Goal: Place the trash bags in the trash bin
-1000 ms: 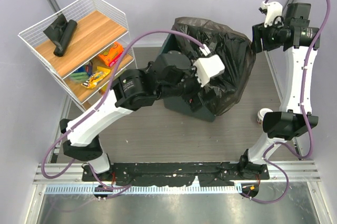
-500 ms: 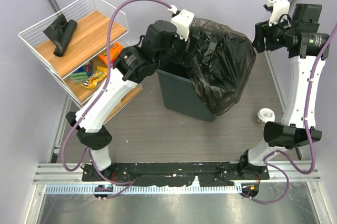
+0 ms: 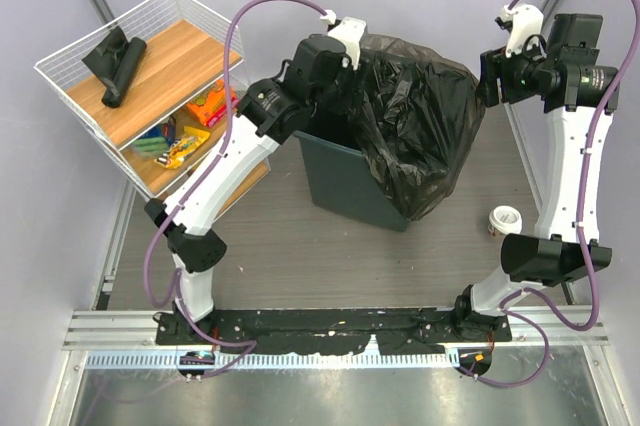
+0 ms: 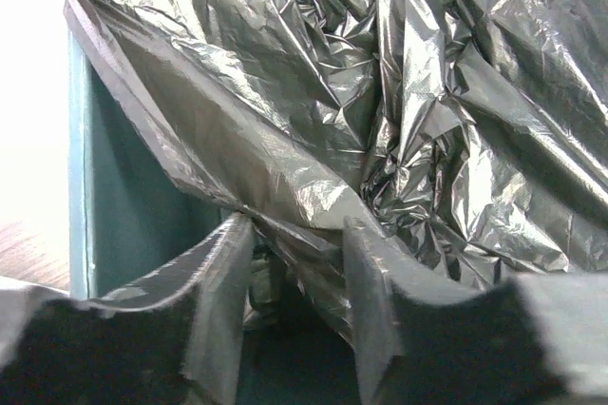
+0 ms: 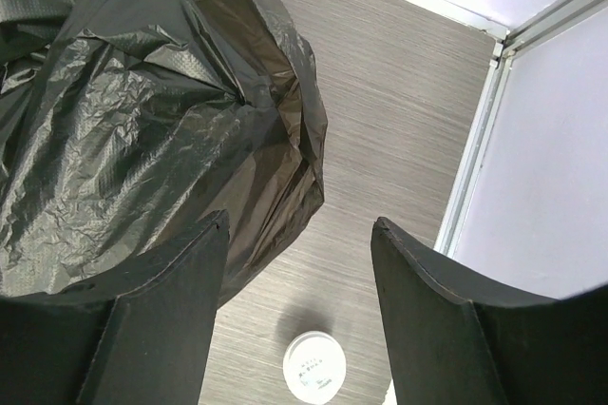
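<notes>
The two fingers of my left claw (image 4: 294, 324) are half spread. A fold of the big black trash bag (image 4: 427, 139) hangs into the gap between them, but they are not pinching it. Just past my fingers, on the left, is the green inside wall of the trash bin (image 4: 104, 224). The bag lies heaped over the bin's top, not down inside.

I think my job now is to catch that fold. I should squeeze slowly and get the plastic deep between my fingers. Shiny plastic can slip out if I nip only the thin edge. Then I should push it straight down, not drag it sideways, so the bin stays put.

My right claw (image 5: 294, 310) is spread wide with nothing in it. It hangs high, apart from the bag.

Only my left wrist camera shows the fold in the gap. From above, my own wrist hides it. My right wrist camera and the top camera show the bag bulging out over the floor (image 5: 399, 91), near a white cup (image 5: 313, 367). Only the top camera shows the far white rack (image 3: 70, 71). A black roll (image 3: 115, 61) lies on its top shelf, with snack packets (image 3: 205, 106) below.
</notes>
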Robot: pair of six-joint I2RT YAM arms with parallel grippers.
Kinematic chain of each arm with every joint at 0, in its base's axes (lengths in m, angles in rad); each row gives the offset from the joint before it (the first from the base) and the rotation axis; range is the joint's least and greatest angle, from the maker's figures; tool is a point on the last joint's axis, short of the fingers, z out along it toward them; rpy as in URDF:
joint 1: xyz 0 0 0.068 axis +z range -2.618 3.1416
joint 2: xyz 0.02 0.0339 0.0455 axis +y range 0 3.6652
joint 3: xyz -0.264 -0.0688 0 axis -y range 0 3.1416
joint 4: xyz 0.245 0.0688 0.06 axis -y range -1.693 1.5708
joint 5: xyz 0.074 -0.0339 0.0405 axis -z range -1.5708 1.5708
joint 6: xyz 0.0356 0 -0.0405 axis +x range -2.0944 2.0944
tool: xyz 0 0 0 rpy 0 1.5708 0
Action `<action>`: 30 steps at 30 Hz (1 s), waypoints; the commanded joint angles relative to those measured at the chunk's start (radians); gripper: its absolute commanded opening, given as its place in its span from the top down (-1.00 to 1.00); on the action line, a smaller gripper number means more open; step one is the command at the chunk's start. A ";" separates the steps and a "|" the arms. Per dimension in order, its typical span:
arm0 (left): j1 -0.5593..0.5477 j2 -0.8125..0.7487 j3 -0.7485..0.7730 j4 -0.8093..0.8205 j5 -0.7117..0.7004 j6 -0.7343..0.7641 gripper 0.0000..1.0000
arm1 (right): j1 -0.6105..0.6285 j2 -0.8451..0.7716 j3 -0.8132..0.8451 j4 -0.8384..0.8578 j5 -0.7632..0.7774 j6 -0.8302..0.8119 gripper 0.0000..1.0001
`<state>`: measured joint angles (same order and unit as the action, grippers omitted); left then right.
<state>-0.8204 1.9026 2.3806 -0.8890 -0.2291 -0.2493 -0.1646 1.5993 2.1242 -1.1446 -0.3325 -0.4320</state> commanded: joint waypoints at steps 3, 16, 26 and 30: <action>0.032 -0.022 0.005 0.078 0.033 -0.024 0.38 | 0.004 -0.053 -0.009 0.034 -0.003 -0.008 -0.32; 0.099 -0.175 -0.156 0.078 0.071 0.039 1.00 | 0.007 -0.068 -0.017 0.029 -0.049 -0.011 -0.32; 0.132 -0.254 -0.261 0.052 0.060 0.119 1.00 | 0.008 -0.098 -0.027 0.008 -0.158 -0.010 -0.32; 0.170 -0.260 -0.273 0.036 0.060 0.139 1.00 | 0.017 -0.117 -0.055 -0.003 -0.209 -0.014 -0.32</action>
<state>-0.6922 1.6756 2.1189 -0.8570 -0.1711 -0.1490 -0.1585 1.5333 2.0865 -1.1454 -0.4664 -0.4389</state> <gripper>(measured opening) 0.011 0.661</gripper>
